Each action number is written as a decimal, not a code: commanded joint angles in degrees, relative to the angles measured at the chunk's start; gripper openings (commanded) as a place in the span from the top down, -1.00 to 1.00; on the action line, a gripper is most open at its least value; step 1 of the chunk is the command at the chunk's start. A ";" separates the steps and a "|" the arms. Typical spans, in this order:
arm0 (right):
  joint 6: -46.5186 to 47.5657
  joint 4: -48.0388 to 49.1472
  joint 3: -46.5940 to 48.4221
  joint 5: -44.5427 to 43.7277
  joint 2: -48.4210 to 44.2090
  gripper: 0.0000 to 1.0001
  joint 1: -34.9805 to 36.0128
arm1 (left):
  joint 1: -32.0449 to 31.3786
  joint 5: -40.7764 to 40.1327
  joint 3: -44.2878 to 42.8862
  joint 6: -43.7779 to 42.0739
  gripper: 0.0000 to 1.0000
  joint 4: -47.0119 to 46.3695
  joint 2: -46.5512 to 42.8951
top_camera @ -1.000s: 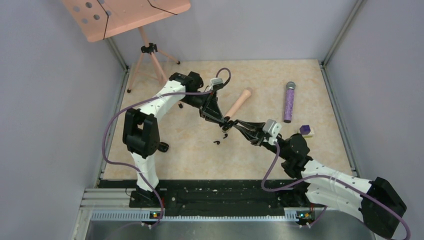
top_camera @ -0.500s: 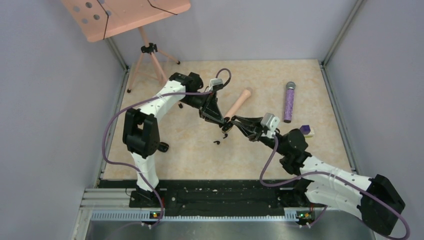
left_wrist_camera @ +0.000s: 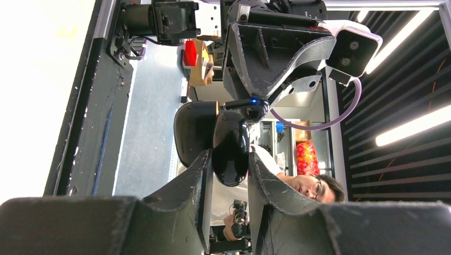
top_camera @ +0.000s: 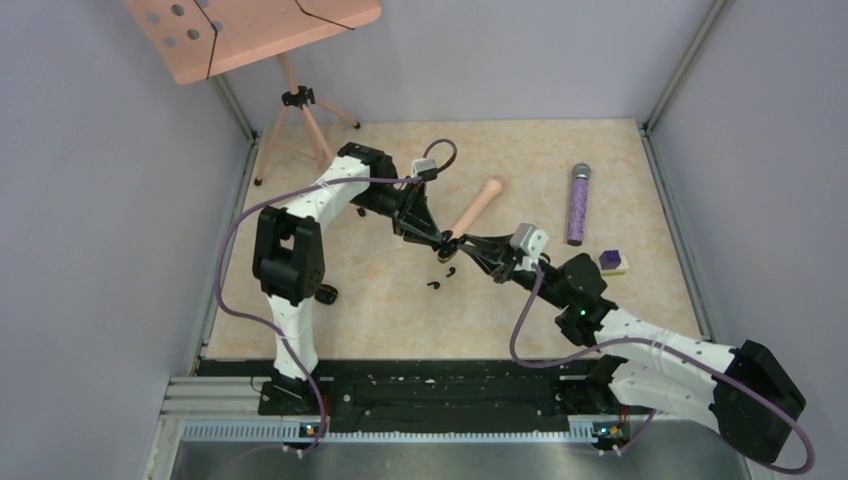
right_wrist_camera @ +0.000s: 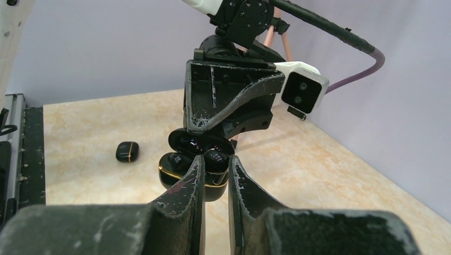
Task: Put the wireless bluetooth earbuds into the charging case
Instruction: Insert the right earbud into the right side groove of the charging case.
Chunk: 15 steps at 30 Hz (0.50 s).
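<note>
there, the charging case (right_wrist_camera: 171,171) hangs above a beige, lilac-walled tabletop (top_camera: 380,300).

no text, label, brand, number or sign could be read in any view. the red packets (left_wrist_camera: 305,157) far behind the arms, seen from the left wrist, bore marks too blurred to make out.
</note>
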<state>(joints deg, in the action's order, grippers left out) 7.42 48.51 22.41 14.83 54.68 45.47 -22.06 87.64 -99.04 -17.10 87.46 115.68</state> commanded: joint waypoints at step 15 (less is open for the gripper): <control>-2.06 5.13 4.81 0.01 6.16 1.00 0.29 | 1.37 8.39 -0.09 -2.64 1.00 3.42 1.01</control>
<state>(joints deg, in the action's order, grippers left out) 6.13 51.13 24.21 14.63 60.10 45.47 -21.08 87.64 -99.00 -18.20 88.64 116.14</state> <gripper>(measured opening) 0.132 0.317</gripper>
